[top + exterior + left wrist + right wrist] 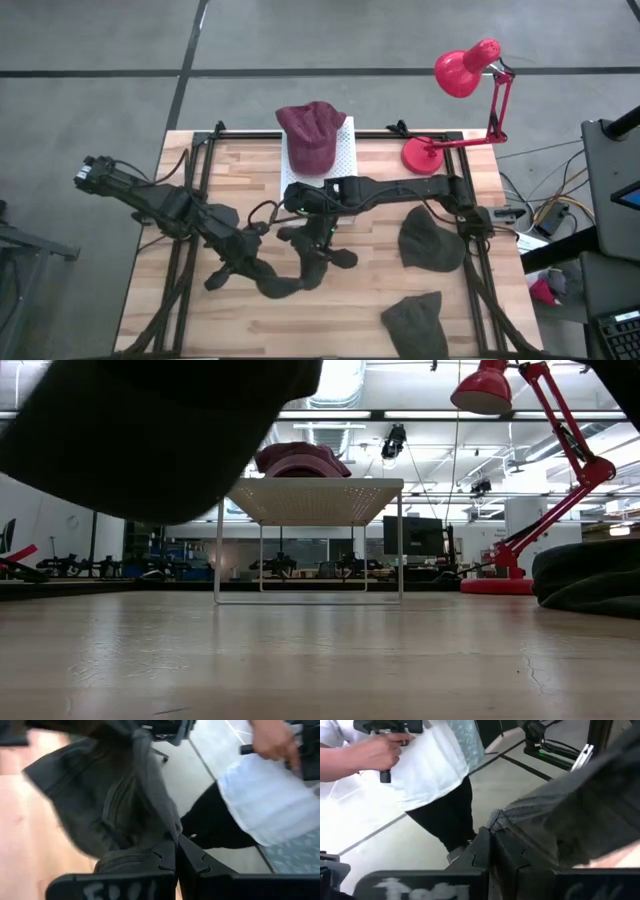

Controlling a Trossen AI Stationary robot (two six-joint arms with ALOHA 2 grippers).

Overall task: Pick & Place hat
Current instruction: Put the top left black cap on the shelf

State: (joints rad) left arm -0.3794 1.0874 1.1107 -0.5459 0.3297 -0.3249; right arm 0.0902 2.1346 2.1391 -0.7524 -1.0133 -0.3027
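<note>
The left gripper is near the front middle of the table, its fingers pressed together on the edge of a dark hat, which hangs stretched between both arms high above the wood. Just right of it, the right gripper pinches the hat's other edge, its fingers closed tight on a bunched fold of cloth. Behind them a maroon hat sits on a white wire rack. Farther right, two more dark hats lie on the table near a red desk lamp. A person in a white shirt stands beyond the table, holding a dark handle.
</note>
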